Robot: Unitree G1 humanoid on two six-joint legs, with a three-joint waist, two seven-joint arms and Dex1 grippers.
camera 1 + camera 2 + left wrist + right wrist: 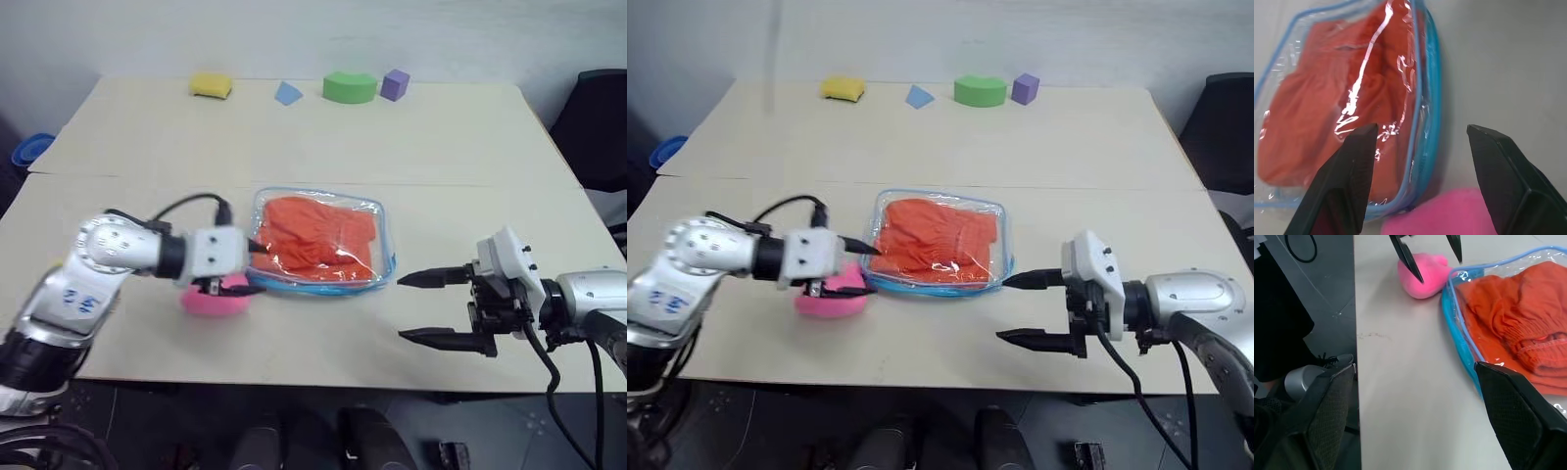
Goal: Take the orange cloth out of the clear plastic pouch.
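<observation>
Pouch (321, 242) of clear plastic with light blue zipper edging is seen lying flat on the table (431, 147), midway between two open claws, with the orange cloth (318, 235) bunched wholly inside it. The left gripper (257, 267) is held at the pouch's near-left corner, its two black fingers spread apart with nothing between them; one tip is poised at the blue edging, the other hangs above the pink plush toy (214, 299) lying just beside that corner. The right gripper (431, 308) is held level a little apart from the pouch's opposite side, jaws wide and empty, fingertips aimed toward it. Well beyond both claws, a yellow sponge (211, 85), a blue triangular block (287, 94), a green arch block (350, 87) and a purple cube (395, 84) are lined up at the table's far edge.

The step in hand is judged to be securing the pouch before the cloth is reached. It is best done if one corner is pinned or pinched on the edging alone, clear of the plush, while the opening is located by the other claw; the metal pull cannot be made out. Slick, glossy film is likely to slide under a shallow pinch, so a firm bite on the stiffer zipper band is advised.
</observation>
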